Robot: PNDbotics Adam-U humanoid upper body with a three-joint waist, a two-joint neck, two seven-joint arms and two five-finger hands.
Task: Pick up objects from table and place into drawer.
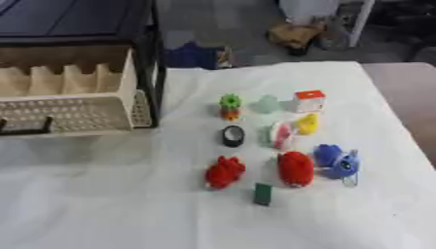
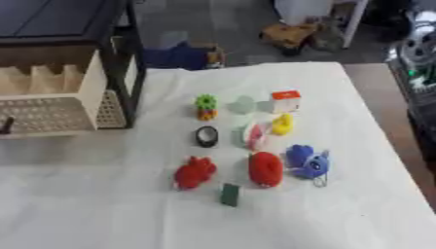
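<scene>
A white cloth covers the tabletop (image 1: pixel 102 204), which fills the lower and middle part of the frame. At the upper left stands a dark-framed unit with its beige drawer (image 1: pixel 68 114) pulled open; the drawer has a perforated front and side, a dark handle at its lower left, and upright dividers inside. The task's things lie in a loose cluster right of centre, well apart from the drawer. In the back row sit a green and orange toy (image 1: pixel 230 107), a pale green piece (image 1: pixel 268 103) just beside it, and a white box with a red top (image 1: pixel 309 100). Below them lie a black ring-shaped thing (image 1: pixel 233 135), a pink and white toy (image 1: pixel 280 135) and a yellow toy (image 1: pixel 307 123), the last two touching or nearly so. In the front row are a red toy (image 1: pixel 225 172), a second, rounder red toy (image 1: pixel 296 168), and a blue plush (image 1: pixel 337 161) just beside it toward the right. A small dark green block (image 1: pixel 262 194) lies nearest the bottom edge, between the two red toys. Of the robot hands, only part of one shows, at the upper right edge of the right eye view, so their state cannot be told.
</scene>
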